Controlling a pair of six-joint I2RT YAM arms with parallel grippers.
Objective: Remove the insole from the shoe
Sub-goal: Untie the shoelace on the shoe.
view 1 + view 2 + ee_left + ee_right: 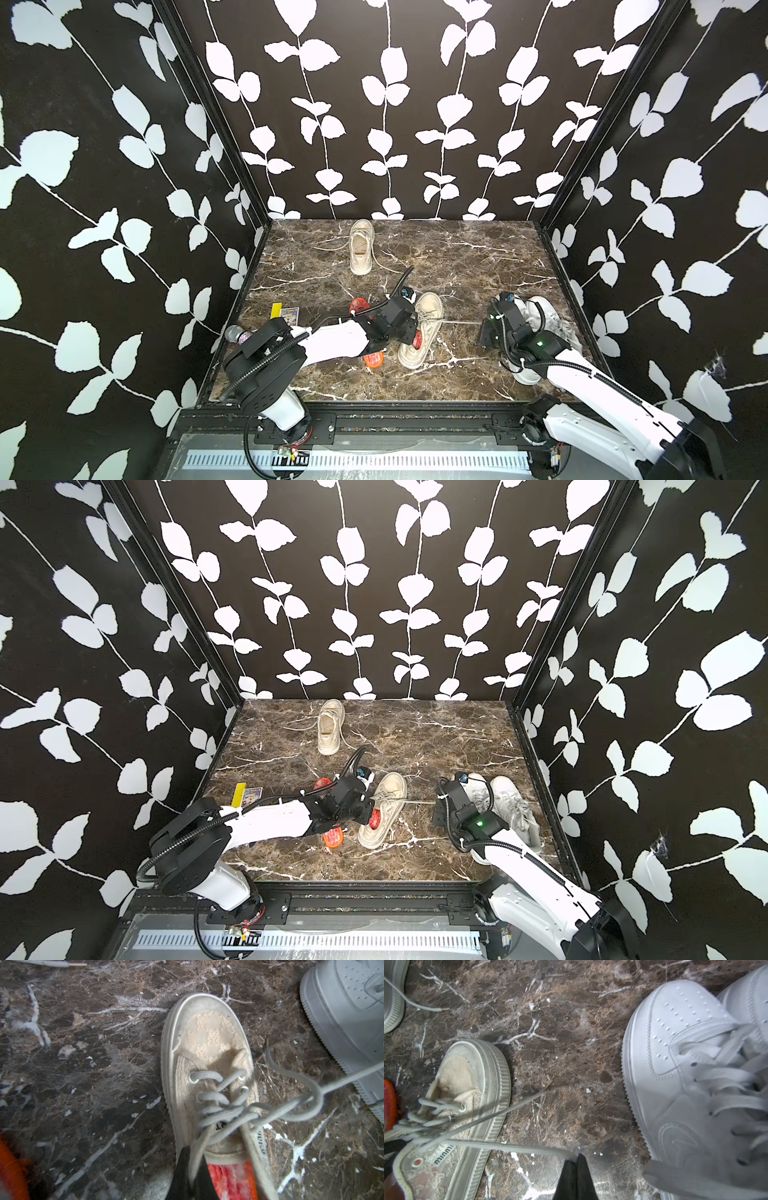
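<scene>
We find the red-orange insole [230, 1180] inside the beige lace sneaker [420, 328] on the marble tabletop [478, 257]. Their long axis runs near-to-far, toe toward the back wall. The left gripper [192, 1167], closed on the edge of the shoe's opening, sits just beside the insole; the right gripper [577, 1165], well apart, pinches a lace [512, 1147].

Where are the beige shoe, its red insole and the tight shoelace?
beige shoe [199, 1004], left wrist view, rubber toe cap.
red insole [232, 1180], left wrist view, part showing inside shoe.
shoelace [517, 1148], right wrist view, taut middle stretch.

Lab booth: leaf-print walls [374, 124] enclose marble tabletop [478, 257].
</scene>
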